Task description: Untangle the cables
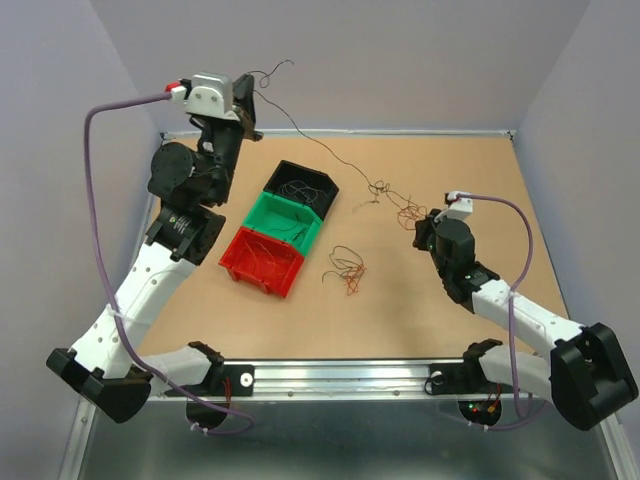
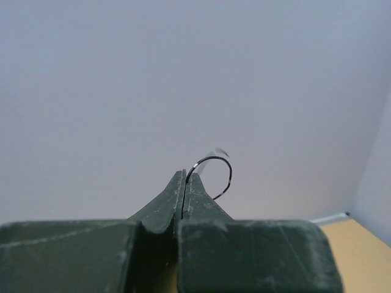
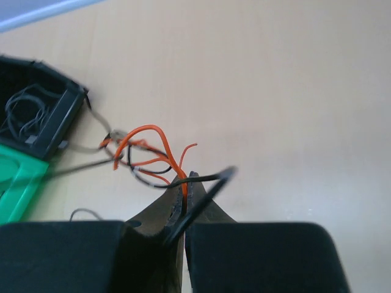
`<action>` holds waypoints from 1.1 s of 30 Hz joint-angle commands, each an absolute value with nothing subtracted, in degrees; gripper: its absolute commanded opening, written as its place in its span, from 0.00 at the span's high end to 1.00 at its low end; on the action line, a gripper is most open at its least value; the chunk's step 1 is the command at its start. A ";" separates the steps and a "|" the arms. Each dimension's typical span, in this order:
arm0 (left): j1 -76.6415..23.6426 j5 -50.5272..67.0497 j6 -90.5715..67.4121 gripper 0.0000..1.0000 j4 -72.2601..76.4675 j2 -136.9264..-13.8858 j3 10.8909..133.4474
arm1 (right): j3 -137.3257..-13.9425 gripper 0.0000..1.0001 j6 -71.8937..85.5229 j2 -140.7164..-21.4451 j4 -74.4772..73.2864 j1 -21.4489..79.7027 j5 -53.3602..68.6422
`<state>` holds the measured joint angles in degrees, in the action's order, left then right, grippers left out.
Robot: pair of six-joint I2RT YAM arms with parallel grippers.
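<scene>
The black wire (image 2: 214, 160) is clamped in the left gripper (image 2: 185, 177), held high. An orange wire (image 3: 146, 131) of the tangled cables (image 1: 392, 198) hanging between the grippers (image 1: 480, 180) is pinched by the right gripper (image 3: 185, 178). A slow, steady pull apart is advised, lest knots tighten. Thin wires are held in the black bin (image 1: 285, 172), green bin (image 1: 262, 205) and red bin (image 1: 240, 262).

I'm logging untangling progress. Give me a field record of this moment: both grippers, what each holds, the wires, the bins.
left gripper: shut on a black wire, high above the table, far left
right gripper: shut on an orange wire, low at the tangle
black wire run: from left gripper down to the tangle
loose bundle: on the table, right of the red bin
bins: black bin, green bin, red bin in a diagonal row, wires inside
</scene>
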<state>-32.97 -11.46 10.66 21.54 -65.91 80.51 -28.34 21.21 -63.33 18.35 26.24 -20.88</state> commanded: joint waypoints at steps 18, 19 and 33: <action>-14.51 -17.91 8.09 1.00 26.72 -61.53 81.21 | -26.72 0.99 26.80 -53.88 8.97 23.38 -39.80; -13.98 -19.15 8.09 1.00 26.72 -61.35 81.47 | -26.63 0.99 27.15 -53.88 8.62 23.29 -40.68; -3.08 -20.04 2.55 1.00 29.53 -56.08 79.19 | -24.70 0.99 34.19 -45.27 2.55 21.80 -52.12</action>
